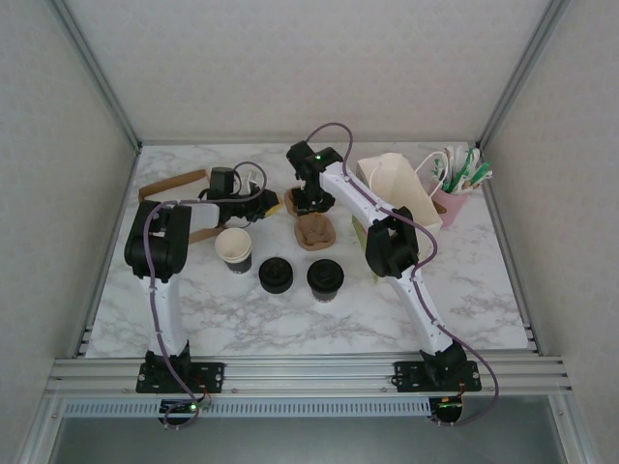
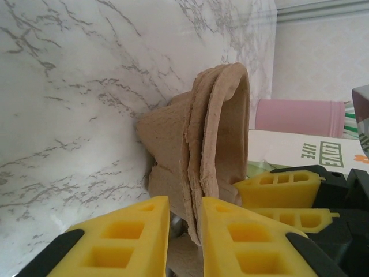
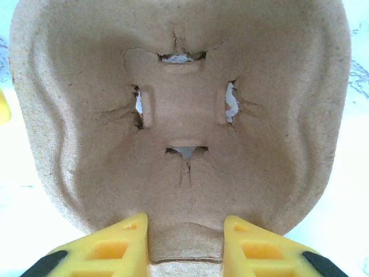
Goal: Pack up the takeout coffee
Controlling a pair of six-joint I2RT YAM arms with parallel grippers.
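Brown moulded-pulp cup carrier (image 3: pixel 184 109) upright between right gripper's open fingers, likely for separating nested layers; left gripper (image 2: pixel 184 205) narrow astride its rim, grip unclear. Lidded black paper takeout coffee (image 1: pixel 325 278) standing nearer on bench (image 1: pixel 464 300).

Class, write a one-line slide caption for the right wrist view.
Right gripper sits part open astride the middle bridge of a brown pulp cup carrier, its slotted cup well facing the camera.
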